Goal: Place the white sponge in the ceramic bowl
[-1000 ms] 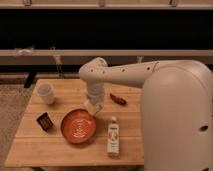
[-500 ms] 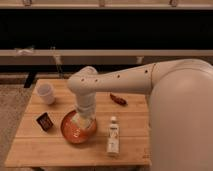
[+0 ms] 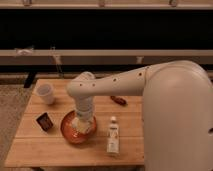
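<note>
Orange-red ceramic bowl [image 3: 67, 134] under gripper [image 3: 80, 125]; jaw state cannot tell. White sponge [image 3: 78, 126] low inside bowl. Judged release step; next needs clean upward retreat.

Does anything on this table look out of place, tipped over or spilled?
Only the white bottle stands out: it lies on its side, right of the ceramic bowl. No spill shows. The gripper is down over the bowl; a pale block there is likely the white sponge.
</note>
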`<state>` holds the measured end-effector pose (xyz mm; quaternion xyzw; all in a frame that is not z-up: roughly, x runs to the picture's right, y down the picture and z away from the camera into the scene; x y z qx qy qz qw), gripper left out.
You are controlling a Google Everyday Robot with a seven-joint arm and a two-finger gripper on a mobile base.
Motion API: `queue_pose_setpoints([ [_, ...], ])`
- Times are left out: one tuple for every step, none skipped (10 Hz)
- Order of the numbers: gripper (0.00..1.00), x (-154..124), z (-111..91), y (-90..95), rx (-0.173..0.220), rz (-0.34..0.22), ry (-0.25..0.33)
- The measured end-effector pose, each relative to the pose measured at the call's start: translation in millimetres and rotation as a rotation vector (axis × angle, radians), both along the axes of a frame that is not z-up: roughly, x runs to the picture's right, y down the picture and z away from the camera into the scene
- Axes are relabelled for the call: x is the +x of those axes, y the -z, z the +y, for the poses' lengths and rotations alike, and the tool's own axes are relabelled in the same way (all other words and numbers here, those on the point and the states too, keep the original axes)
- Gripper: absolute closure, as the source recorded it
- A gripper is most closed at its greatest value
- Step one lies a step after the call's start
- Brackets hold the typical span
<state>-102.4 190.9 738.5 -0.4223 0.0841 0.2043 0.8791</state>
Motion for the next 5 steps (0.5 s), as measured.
queue_pose_setpoints([
  [0.33, -3.6, 1.3, -3.9, 0.002, -0.006, 0.011],
  [0.33, -6.8, 2.6, -9.7, 0.005, -0.011, 0.019],
  [0.33, -6.2, 3.0, -13.8, 0.006, -0.009, 0.022],
  [0.33, -6.7, 3.0, -16.5, 0.007, -0.009, 0.026],
  [0.33, -8.7, 2.5, -18.7, 0.010, -0.011, 0.030],
])
